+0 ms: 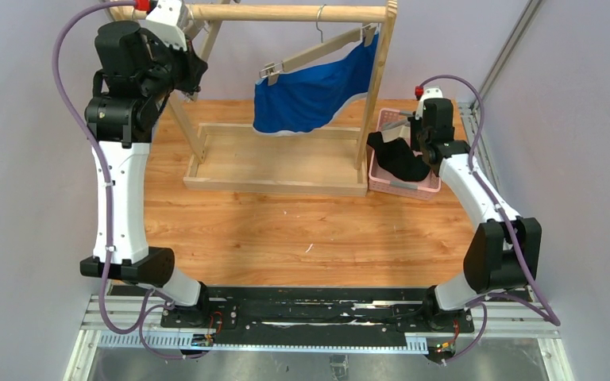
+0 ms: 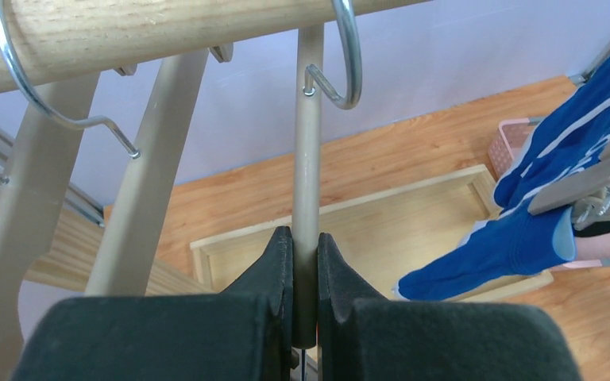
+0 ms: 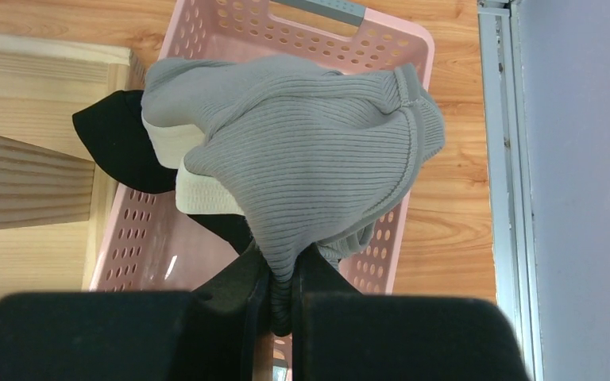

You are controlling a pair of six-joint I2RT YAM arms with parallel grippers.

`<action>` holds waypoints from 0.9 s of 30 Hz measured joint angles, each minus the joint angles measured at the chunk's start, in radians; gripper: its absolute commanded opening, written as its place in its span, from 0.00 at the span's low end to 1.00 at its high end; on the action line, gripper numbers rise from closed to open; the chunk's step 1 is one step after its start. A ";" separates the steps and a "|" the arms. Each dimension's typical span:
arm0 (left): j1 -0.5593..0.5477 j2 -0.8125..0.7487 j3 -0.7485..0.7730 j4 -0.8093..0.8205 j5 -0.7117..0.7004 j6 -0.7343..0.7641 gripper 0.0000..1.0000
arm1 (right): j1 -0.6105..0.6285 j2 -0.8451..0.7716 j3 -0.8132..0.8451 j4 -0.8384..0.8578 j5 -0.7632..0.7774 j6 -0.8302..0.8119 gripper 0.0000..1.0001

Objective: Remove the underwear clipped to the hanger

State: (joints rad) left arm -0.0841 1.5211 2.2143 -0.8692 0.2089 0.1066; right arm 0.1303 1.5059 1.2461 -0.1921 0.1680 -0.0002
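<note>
The right claw (image 3: 283, 274) is pressed shut on a fold of the grey briefs (image 3: 318, 151), which hang bunched over the pink basket (image 3: 413, 36) at the right. The black briefs (image 3: 111, 143) lie beneath them, spilling over the basket's left rim. The left claw (image 2: 305, 240), up at the far left, is nearly closed, both pads touching a pale hanger bar (image 2: 309, 159) under the wooden rail (image 2: 167, 28). The blue briefs (image 1: 310, 95) are clipped to a tilted hanger (image 1: 318, 49) in the rack's right half.
</note>
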 measured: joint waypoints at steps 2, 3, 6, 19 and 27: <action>0.005 0.011 0.000 0.012 0.008 -0.003 0.00 | -0.002 0.008 0.000 0.004 -0.009 0.000 0.01; 0.010 0.018 0.001 0.017 0.013 -0.005 0.00 | -0.003 0.011 0.000 0.008 -0.013 0.000 0.01; 0.019 0.045 0.014 0.024 0.025 -0.010 0.00 | -0.003 0.031 0.000 0.012 -0.020 0.001 0.01; 0.038 0.108 0.028 0.044 0.056 -0.014 0.00 | -0.006 0.262 0.035 -0.094 -0.008 0.037 0.51; 0.039 0.105 0.022 0.047 0.058 -0.014 0.00 | -0.008 0.300 0.064 -0.180 -0.039 0.074 0.71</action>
State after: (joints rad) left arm -0.0452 1.6260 2.2364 -0.8223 0.2668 0.0921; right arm 0.1219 1.8061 1.3098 -0.3717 0.1295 0.0738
